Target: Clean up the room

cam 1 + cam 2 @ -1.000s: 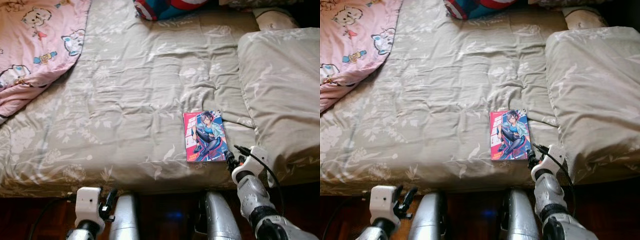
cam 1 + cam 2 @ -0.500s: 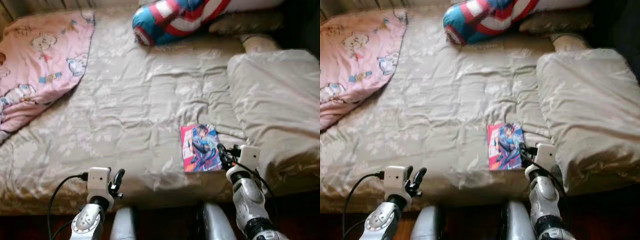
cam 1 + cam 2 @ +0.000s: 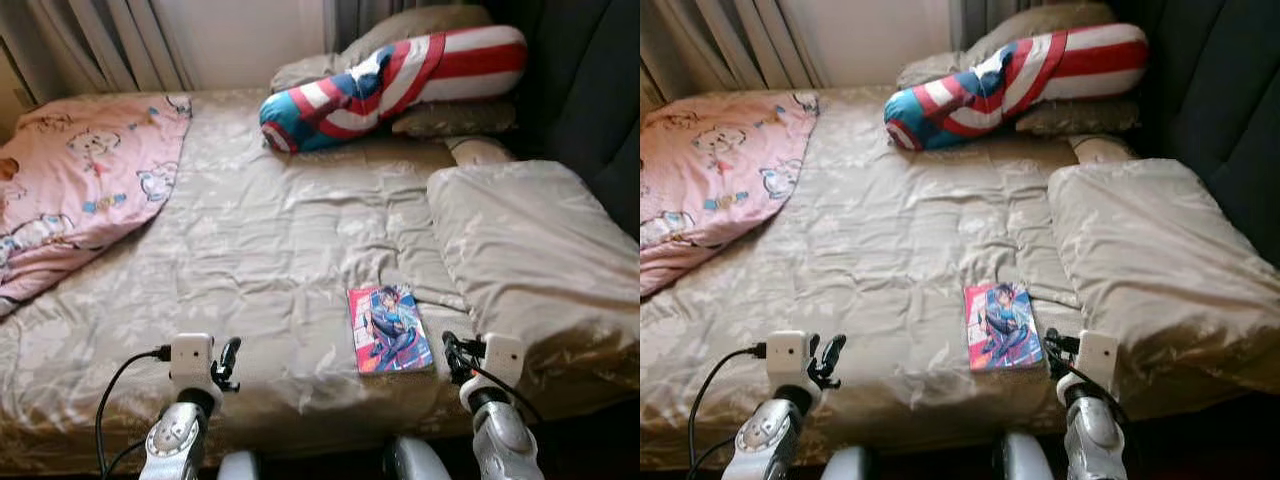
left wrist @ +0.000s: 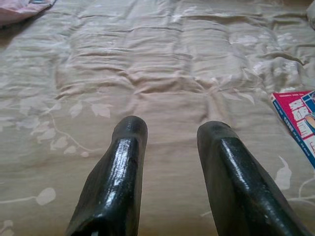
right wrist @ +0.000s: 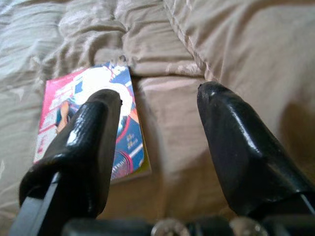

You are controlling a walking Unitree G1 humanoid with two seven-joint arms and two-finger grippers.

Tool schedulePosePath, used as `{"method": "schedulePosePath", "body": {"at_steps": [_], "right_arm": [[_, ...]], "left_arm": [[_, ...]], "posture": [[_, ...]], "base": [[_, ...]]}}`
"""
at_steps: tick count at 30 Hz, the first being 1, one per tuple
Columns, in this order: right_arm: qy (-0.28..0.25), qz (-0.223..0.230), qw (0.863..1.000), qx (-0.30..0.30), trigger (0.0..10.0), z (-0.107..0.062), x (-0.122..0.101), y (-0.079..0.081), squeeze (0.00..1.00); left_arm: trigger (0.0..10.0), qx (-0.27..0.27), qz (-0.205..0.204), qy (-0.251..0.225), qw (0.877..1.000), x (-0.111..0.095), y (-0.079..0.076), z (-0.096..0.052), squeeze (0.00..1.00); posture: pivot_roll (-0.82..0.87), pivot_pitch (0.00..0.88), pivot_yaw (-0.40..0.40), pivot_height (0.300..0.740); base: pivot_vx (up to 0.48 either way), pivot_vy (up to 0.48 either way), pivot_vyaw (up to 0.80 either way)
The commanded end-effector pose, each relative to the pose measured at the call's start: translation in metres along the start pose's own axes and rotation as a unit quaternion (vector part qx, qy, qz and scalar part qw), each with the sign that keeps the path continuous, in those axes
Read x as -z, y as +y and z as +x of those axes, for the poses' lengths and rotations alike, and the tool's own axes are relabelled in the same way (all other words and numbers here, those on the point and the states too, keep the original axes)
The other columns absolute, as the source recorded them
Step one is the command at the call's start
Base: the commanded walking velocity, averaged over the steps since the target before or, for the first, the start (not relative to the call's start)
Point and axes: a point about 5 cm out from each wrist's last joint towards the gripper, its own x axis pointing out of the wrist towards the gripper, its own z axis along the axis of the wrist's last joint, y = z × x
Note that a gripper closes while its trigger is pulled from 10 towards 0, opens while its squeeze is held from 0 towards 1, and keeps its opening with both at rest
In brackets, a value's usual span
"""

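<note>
A comic book (image 3: 389,329) with a pink and blue cover lies flat on the beige bedspread (image 3: 270,230), near the bed's front edge and beside a beige pillow (image 3: 530,260). My right gripper (image 3: 452,354) hovers open just right of the book's near corner; in the right wrist view the book (image 5: 59,105) lies past one of its fingers (image 5: 86,147). My left gripper (image 3: 226,362) is open over the bedspread at the front edge, well left of the book. The left wrist view has the book's corner (image 4: 301,120) off to one side.
A pink cartoon blanket (image 3: 70,190) is bunched at the bed's left. A long red, white and blue striped cushion (image 3: 400,75) lies at the head on grey pillows. Curtains (image 3: 100,40) hang behind; a dark wall (image 3: 595,90) stands on the right.
The camera has tilted up and back, bringing the head of the bed and curtains into view. Both arms have risen over the bed's front edge. The book has not moved.
</note>
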Motion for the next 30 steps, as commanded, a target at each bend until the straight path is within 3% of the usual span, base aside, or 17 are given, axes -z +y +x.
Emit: {"method": "schedulePosePath", "body": {"at_steps": [1,10,16,26,30], "right_arm": [[0.030,0.004,0.999,0.012,10.0,-0.005,0.012,-0.005,0.00],[0.083,0.010,0.996,0.026,10.0,-0.015,0.034,-0.007,0.00],[0.132,0.007,0.991,0.027,10.0,-0.027,0.053,-0.009,0.00],[0.195,-0.010,0.981,0.019,10.0,-0.038,0.072,-0.008,0.00],[0.220,-0.019,0.975,0.013,10.0,-0.041,0.079,-0.005,0.00]], "left_arm": [[10.0,-0.004,0.000,0.007,1.000,0.005,0.004,-0.001,0.00],[10.0,-0.006,-0.007,0.078,0.997,0.033,0.009,-0.009,0.00],[10.0,-0.018,-0.009,0.145,0.989,0.059,0.018,-0.022,0.00],[10.0,-0.022,-0.001,0.245,0.969,0.092,0.018,-0.044,0.00],[10.0,-0.034,-0.006,0.271,0.962,0.100,0.020,-0.051,0.00]], "posture": [[0.02,0.000,0.007,0.621],[0.01,0.000,0.014,0.645],[0.00,0.000,0.019,0.680],[0.00,0.000,0.004,0.740],[-0.01,0.000,0.008,0.740]], "base": [[0.000,0.000,0.00],[0.000,0.000,0.00],[0.000,0.000,0.00],[0.000,0.000,0.00],[0.000,0.000,0.00]]}}
